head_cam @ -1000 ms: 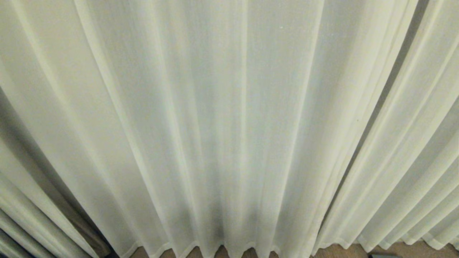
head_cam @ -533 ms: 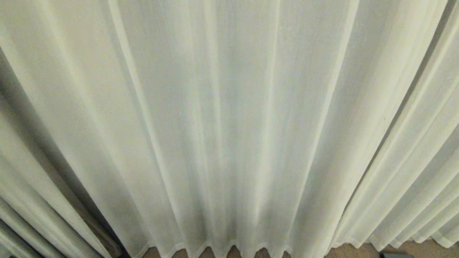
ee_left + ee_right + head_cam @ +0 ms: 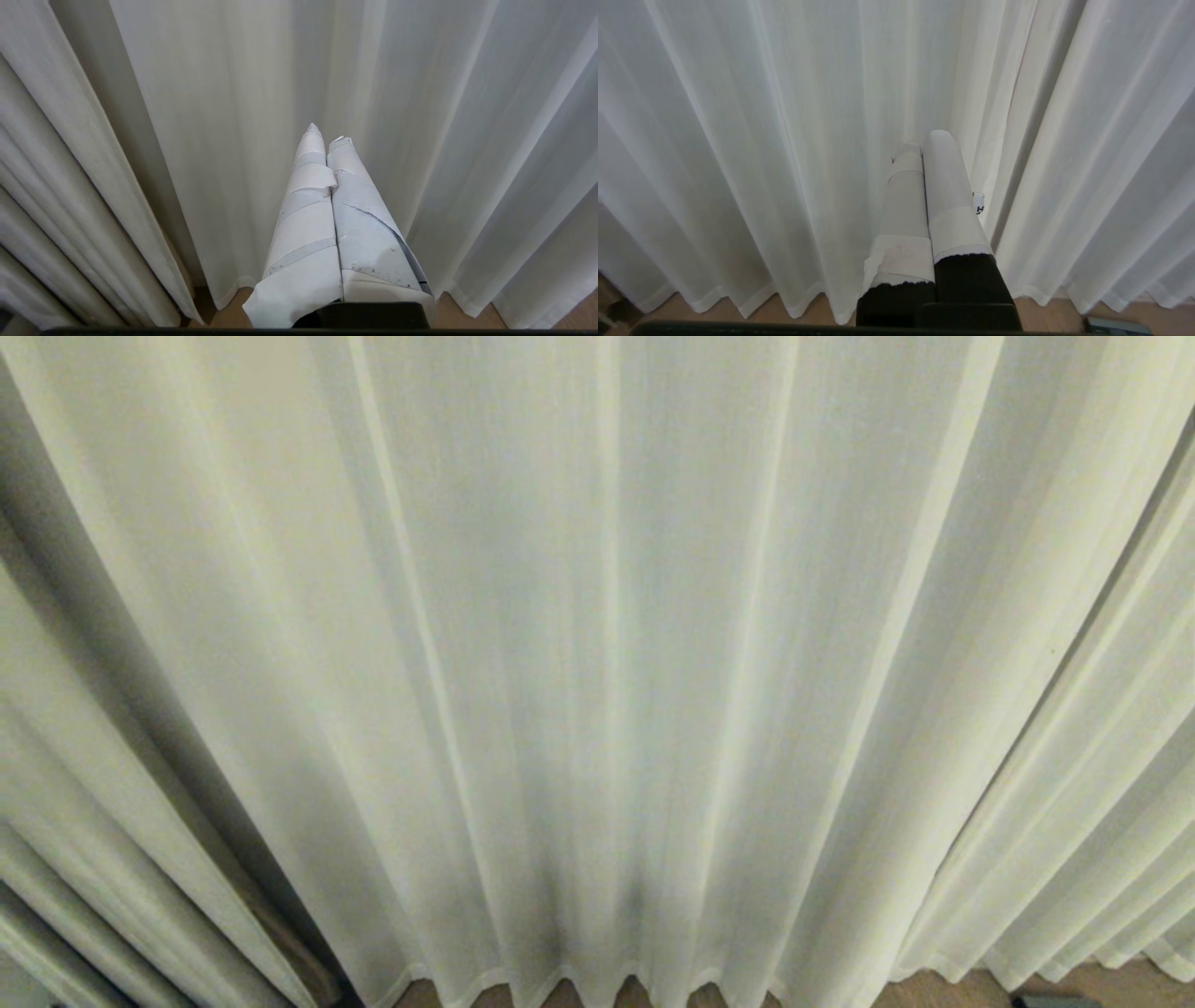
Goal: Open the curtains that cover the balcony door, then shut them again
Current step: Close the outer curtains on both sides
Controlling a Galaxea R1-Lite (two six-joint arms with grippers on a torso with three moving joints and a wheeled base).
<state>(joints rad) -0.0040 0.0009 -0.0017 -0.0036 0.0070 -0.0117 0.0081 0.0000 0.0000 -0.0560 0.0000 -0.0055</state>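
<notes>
Here, the left tool point(image 3: 324, 133) pointed at the curtains point(image 3: 597, 644) with its tape-wrapped fingers point(image 3: 310, 196) pressed together, holding nothing and stopping short of the fabric. The right tool point(image 3: 924, 140) was likewise closed and empty, aimed at a pleat beside a dark fold. Cream panels hung drawn across the whole scene, their wavy hem just above a brown wooden floor point(image 3: 943, 985). Only the wrist views showed the tools; the head view held fabric alone, neither arm in frame. The right wrist view caught a small white tag point(image 3: 978, 203) at the fold, its print too small to read. The balcony door was hidden behind the cloth. A dark object point(image 3: 1115, 325) on the floor was cut off by the frame edge.
</notes>
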